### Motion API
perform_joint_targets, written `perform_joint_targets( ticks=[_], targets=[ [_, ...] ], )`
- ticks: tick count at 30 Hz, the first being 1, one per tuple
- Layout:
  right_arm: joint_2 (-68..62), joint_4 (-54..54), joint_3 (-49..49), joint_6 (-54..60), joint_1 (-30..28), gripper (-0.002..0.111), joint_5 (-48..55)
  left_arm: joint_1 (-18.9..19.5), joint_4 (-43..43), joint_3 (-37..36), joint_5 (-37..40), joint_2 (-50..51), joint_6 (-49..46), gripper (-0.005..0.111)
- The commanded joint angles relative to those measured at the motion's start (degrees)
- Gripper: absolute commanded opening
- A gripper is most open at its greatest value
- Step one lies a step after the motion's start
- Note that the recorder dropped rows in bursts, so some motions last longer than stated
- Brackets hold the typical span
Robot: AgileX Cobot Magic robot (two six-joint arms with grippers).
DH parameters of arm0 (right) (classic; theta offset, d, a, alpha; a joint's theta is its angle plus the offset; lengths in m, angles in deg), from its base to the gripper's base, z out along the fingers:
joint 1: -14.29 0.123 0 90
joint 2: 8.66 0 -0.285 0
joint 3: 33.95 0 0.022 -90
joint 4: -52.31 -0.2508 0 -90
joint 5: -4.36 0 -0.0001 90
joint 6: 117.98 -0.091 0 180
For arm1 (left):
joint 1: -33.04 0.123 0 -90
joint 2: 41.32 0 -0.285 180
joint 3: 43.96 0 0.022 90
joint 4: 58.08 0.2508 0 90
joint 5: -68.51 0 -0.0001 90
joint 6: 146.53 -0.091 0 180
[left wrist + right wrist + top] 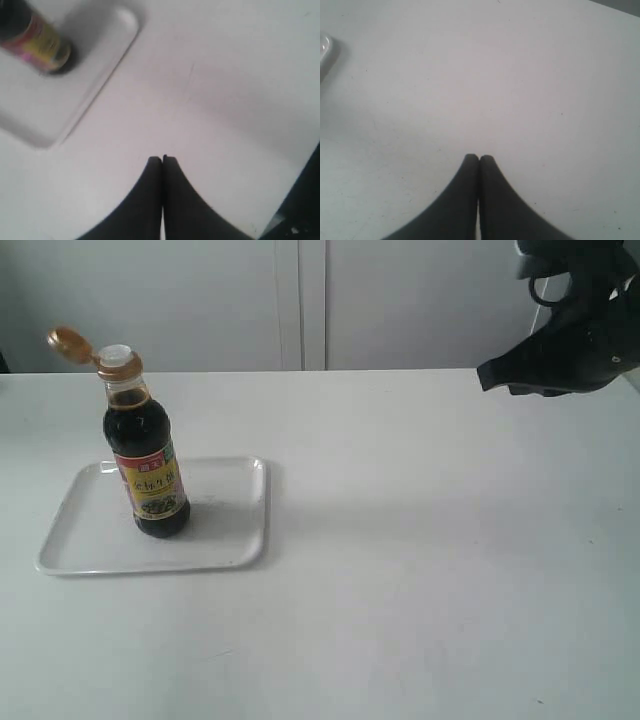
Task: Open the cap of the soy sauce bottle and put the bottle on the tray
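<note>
Soy sauce bottle (148, 455), a small clear bottle of dark brown-black liquid with a red, yellow and green label, stands upright on the flat white rectangular plastic tray (232, 525), near the tray's middle. Its small round orange-brown plastic cap (68, 341) is flipped open. It tilts back on its hinge to the left of the neck in the exterior view, baring the white spout (115, 353). The tray lies on the left part of the plain white table (430, 570).

The left gripper (162, 159) shows only in its own wrist view. Its 2 black fingers (145, 200) are pressed together, closed on nothing, and it hangs above bare table with the bottle and tray well apart from it.

The right gripper (479, 158) is likewise closed, its 2 fingers meeting at the tips with nothing between them, above bare table. A corner of the tray sits at the edge of that wrist view. In the exterior view the right gripper hangs over the table's far right side, well apart from the bottle and touching nothing.
</note>
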Motion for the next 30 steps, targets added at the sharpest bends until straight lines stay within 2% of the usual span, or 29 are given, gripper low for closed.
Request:
perform_joint_targets(
  ticks=[1, 6, 8, 10, 15, 20, 24, 30],
  targets=[
    [-0.07, -0.40, -0.07, 0.47, 0.03, 0.000, 0.05, 0.33, 16.12, 0.26, -0.29, -0.32, 14.60, 0.000],
    [-0.07, 2.61, -0.07, 0.75, 0.03, 0.000, 3.44, 0.33, 32.28, 0.26, -7.69, -0.32, 34.62, 0.000],
    [0.19, 8.16, -0.07, -0.59, 0.03, 0.000, 6.10, 0.33, 38.30, 0.26, -9.75, -0.32, 42.16, 0.000],
    [0.69, 12.70, -0.07, -4.53, 0.03, 0.000, 8.46, 0.33, 41.31, 0.26, -11.41, -0.32, 45.64, 0.000],
    [3.67, 14.73, -0.16, -6.43, -0.12, 0.000, 10.90, 0.33, 38.11, -1.65, -17.77, -2.17, 46.18, 0.000],
    [9.35, 14.73, -0.89, -8.08, -0.12, 0.000, 9.73, 0.33, 37.33, -7.79, -29.73, -9.53, 47.13, 0.000],
    [16.43, 14.35, -5.78, -8.96, -0.12, 0.000, 2.41, 0.33, 37.24, -12.28, -37.58, -14.77, 50.29, 0.000],
    [25.63, 14.35, -14.37, -9.20, -0.12, 0.000, -6.33, 0.23, 36.29, -17.09, -42.31, -20.04, 51.97, 0.000]
  ],
)
